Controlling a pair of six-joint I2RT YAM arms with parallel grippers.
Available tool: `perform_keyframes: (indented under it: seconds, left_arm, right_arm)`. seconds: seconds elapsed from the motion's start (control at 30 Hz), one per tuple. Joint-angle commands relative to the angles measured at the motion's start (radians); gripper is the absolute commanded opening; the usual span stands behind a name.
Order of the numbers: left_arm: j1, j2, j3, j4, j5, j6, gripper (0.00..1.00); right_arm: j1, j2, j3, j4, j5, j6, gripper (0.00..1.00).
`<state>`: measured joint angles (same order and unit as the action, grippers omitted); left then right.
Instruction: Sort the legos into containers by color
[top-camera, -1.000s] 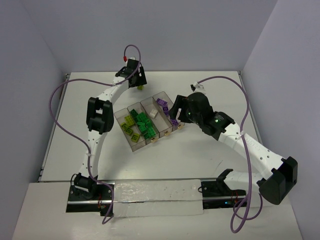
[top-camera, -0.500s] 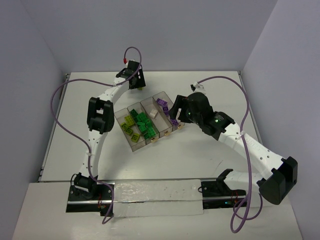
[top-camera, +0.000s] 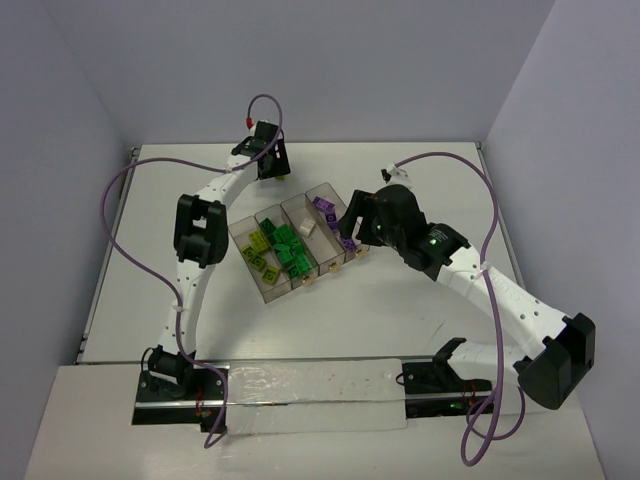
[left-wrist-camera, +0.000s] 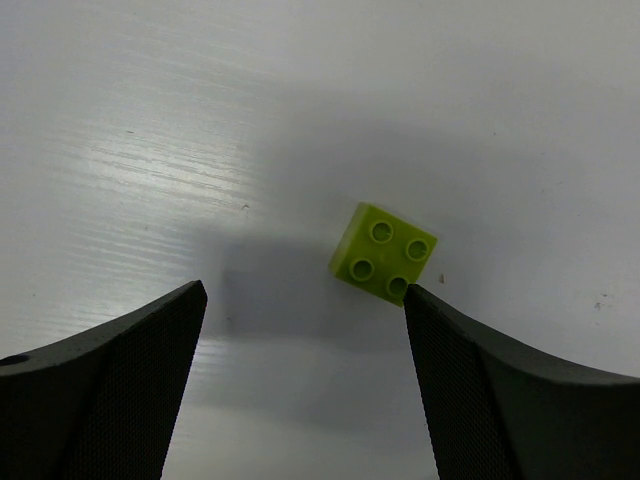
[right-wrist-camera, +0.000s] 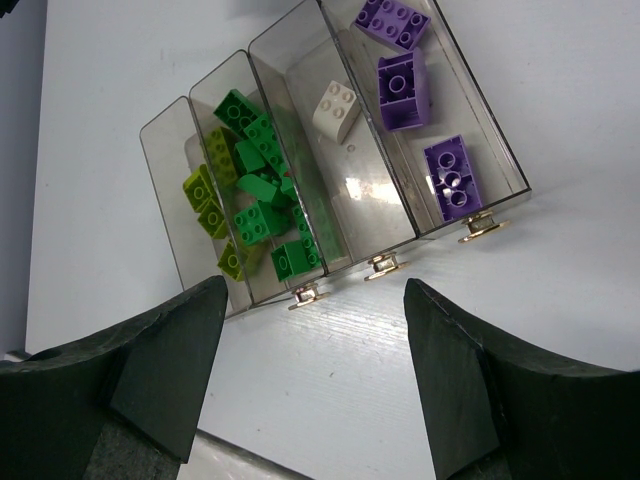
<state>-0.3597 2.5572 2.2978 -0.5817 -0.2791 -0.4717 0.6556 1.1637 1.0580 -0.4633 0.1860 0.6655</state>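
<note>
A lone yellow-green lego (left-wrist-camera: 384, 253) lies studs up on the white table. My left gripper (left-wrist-camera: 304, 290) hangs open just above it, and the brick sits close to the right finger, untouched. From above, the left gripper (top-camera: 272, 165) covers that brick. The containers (right-wrist-camera: 370, 200) form one clear tray of four compartments: yellow-green legos (right-wrist-camera: 205, 200), dark green legos (right-wrist-camera: 262, 195), one white lego (right-wrist-camera: 336, 108) and purple legos (right-wrist-camera: 405, 75). My right gripper (right-wrist-camera: 316, 283) is open and empty above the tray's tabbed end (top-camera: 325, 262), by the purple side (top-camera: 352, 225).
Small yellowish tabs (right-wrist-camera: 380, 267) stick out from the tray's near end. The table's back edge and the grey wall lie just behind the left gripper. Purple cables (top-camera: 440, 160) loop over both arms.
</note>
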Motion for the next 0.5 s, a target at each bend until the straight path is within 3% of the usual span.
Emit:
perform_keyframes:
  seconds: [0.0, 0.47]
  left_arm:
    - [0.018, -0.004, 0.015, -0.007, -0.020, -0.026, 0.88]
    - [0.026, -0.059, -0.044, -0.002, -0.056, -0.052, 0.88]
  right_arm:
    - [-0.001, -0.001, 0.016, 0.041, 0.000, 0.011, 0.79]
    - [-0.001, 0.000, 0.017, 0.043, -0.003, 0.014, 0.79]
